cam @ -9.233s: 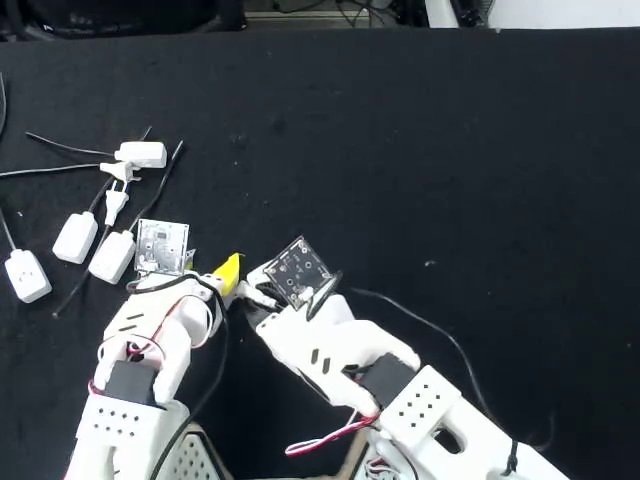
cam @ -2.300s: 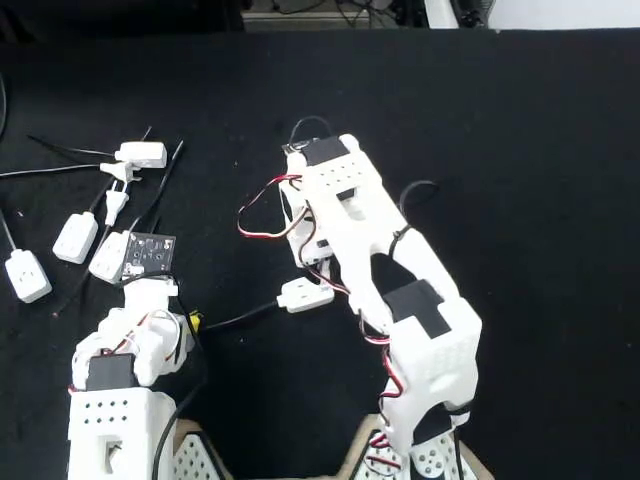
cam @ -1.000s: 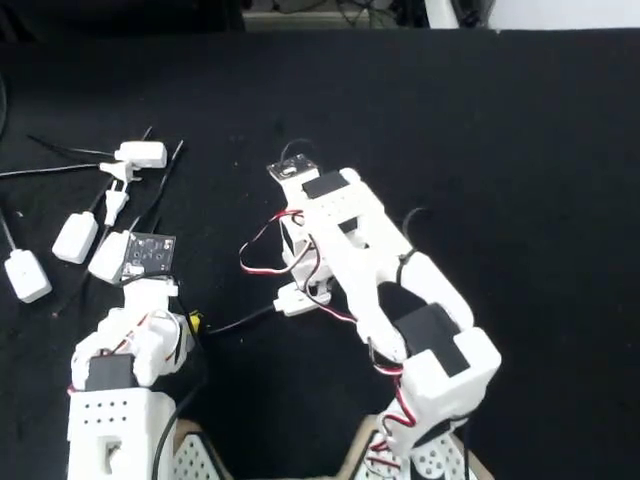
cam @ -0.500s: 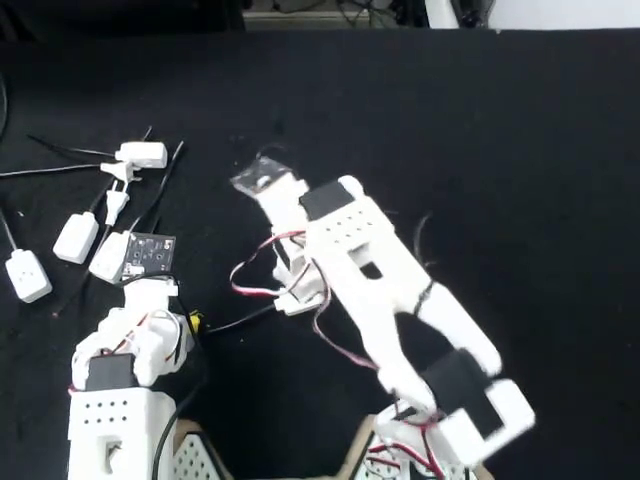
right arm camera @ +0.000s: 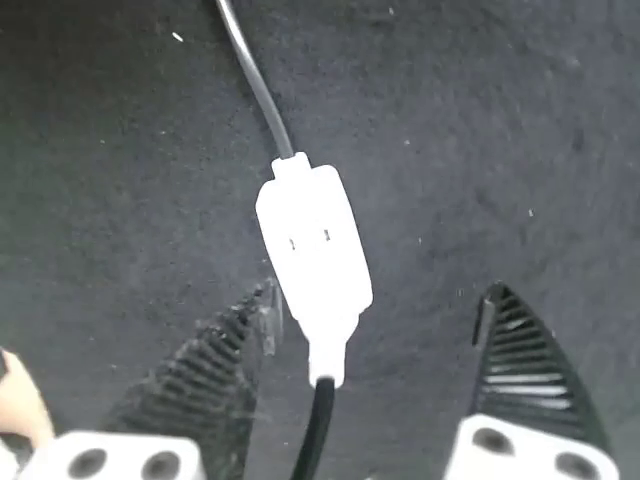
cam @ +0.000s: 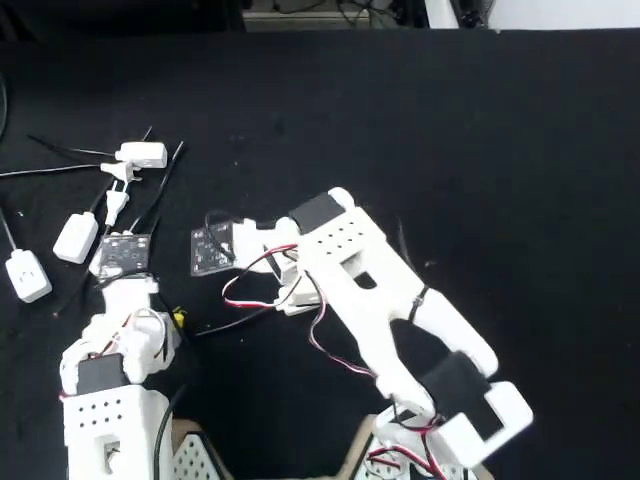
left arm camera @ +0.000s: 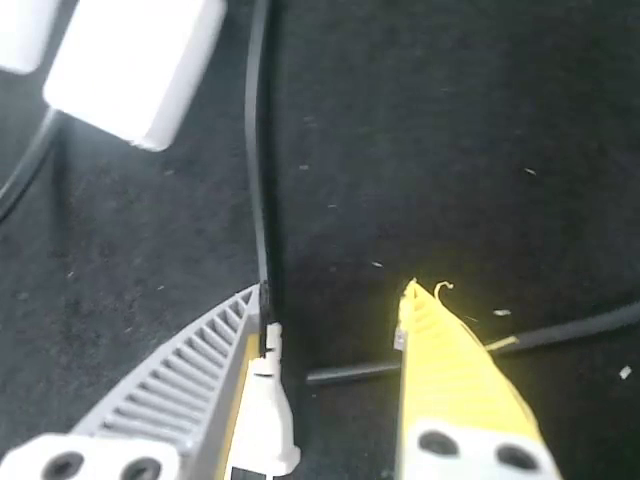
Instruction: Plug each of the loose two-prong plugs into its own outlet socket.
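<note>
Black cord (left arm camera: 258, 150) beside left pincer (left arm camera: 335, 295), perhaps touching

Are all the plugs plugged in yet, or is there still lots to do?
One looks done: a black-corded plug sits in the white socket inside the open right gripper. Nothing is held; the open left gripper hovers by a white plug. Several white pieces wait nearby.

Black cloth (cam: 520, 150) covers the whole table, w/ a few pale lint specks (left arm camera: 530, 172) on it. Past the far edge: tangled cables (cam: 350, 12) & 1 white panel (cam: 560, 10) at the corner. Tan surface (cam: 182, 435) peeks out at the near edge.
</note>
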You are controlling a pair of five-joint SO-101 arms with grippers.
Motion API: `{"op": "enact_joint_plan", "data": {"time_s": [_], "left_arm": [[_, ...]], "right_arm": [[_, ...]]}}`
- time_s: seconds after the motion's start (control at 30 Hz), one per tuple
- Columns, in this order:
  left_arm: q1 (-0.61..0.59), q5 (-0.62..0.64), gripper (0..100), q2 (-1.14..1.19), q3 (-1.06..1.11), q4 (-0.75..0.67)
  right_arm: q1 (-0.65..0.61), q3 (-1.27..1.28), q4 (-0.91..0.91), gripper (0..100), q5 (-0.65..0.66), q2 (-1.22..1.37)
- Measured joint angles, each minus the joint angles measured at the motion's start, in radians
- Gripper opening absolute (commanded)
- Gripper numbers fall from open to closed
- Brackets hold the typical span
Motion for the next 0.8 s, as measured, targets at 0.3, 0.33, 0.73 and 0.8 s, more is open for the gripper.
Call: {"op": "enact_joint_plan", "data": {"time_s": [0.3, 0.33, 0.73, 0.8], "left_arm": [[-0.123, 0.114, 23, 0.0, 0.0, -0.052], [-0.133, 0.123, 23, 0.0, 0.0, -0.052], [-0.144, 0.14, 23, 0.0, 0.0, -0.055], [-0.144, 0.14, 23, 0.0, 0.0, -0.055]], "right_arm": [[0.0, 0.0, -0.023, 29.3, 0.055, 0.178], [0.0, 0.0, -0.031, 29.3, 0.055, 0.193], [0.051, -0.003, -0.124, 0.0, 0.057, 0.304], [0.072, -0.014, -0.129, 4.5, 0.037, 0.304]]}}
